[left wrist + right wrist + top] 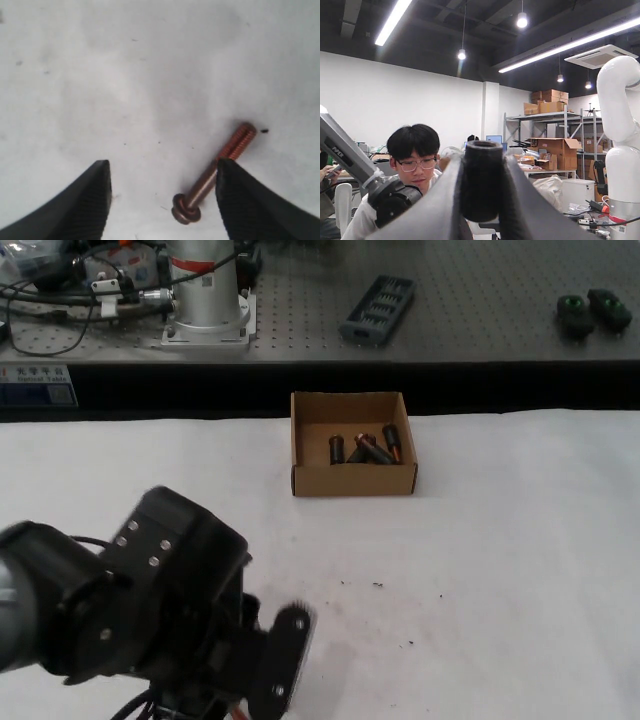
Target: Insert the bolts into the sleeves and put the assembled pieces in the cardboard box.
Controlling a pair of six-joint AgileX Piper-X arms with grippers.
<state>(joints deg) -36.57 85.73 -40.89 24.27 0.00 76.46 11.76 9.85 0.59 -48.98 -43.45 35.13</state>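
Note:
A copper bolt lies on the white table cover, head toward the camera. My left gripper hangs open just above it, and the bolt's shank lies close against one finger. In the high view this arm is at the near left of the bench. My right gripper points up into the room and is shut on a black sleeve, whose open end faces the camera. The cardboard box stands at mid-bench with several dark assembled pieces inside.
White cover spans the bench to the right of the arm. Behind the box is a perforated metal board with a robot base, a blue-grey tray and dark green parts.

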